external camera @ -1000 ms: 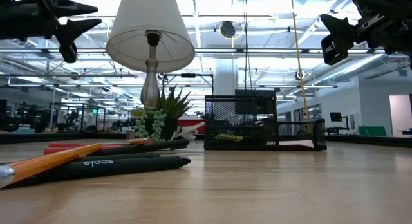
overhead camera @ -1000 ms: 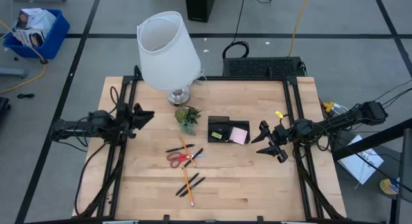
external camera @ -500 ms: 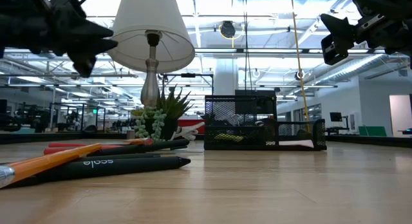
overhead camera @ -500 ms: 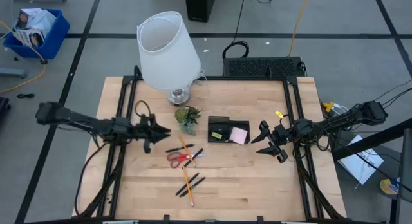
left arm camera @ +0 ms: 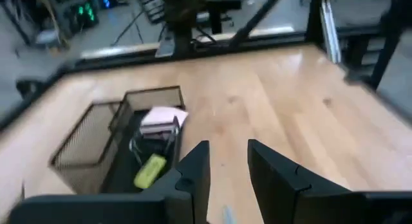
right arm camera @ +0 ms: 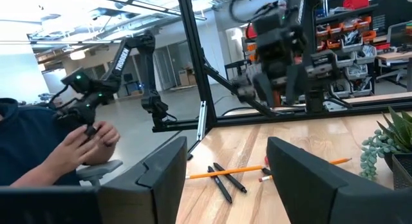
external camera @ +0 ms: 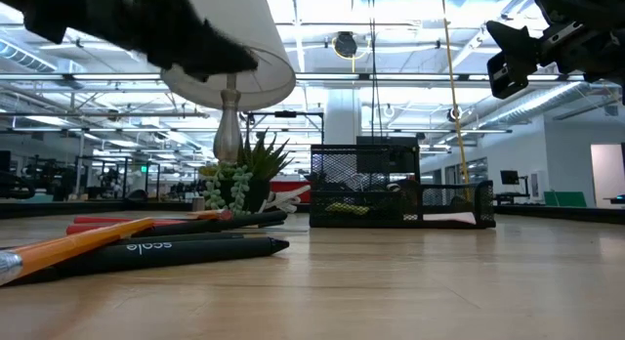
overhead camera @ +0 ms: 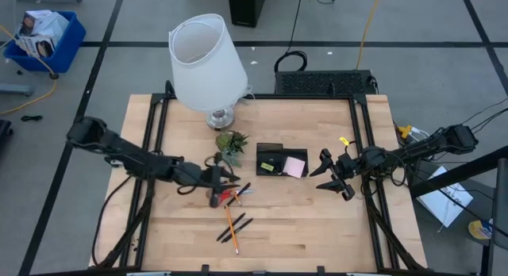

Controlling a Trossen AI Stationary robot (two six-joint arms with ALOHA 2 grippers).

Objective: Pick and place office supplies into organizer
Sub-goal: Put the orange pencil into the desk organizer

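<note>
The organizer (overhead camera: 270, 153) is a low black mesh tray near the table's middle; a pink sticky-note pad (overhead camera: 295, 166) and a yellow-green piece (left arm camera: 149, 170) lie in it. Left of it, red-handled scissors (overhead camera: 227, 198), black pens (overhead camera: 240, 226) and an orange pencil (overhead camera: 230, 220) lie flat on the wood. My left gripper (overhead camera: 232, 179) hangs above the scissors, open, fingers pointing toward the organizer (left arm camera: 122, 147), nothing between them. My right gripper (overhead camera: 328, 174) hovers open at the table's right side, clear of everything.
A white-shaded lamp (overhead camera: 208, 66) stands at the far left of the table. A small green plant (overhead camera: 232, 145) stands just left of the organizer. Bare wood lies near the front edge. A person's hand (right arm camera: 84, 143) shows beyond the table in the right wrist view.
My left arm has swung out from the table's left edge toward the middle, coming down somewhat, and has rolled its wrist. It now hangs over the scissors and pens. Nothing on the table has moved.
</note>
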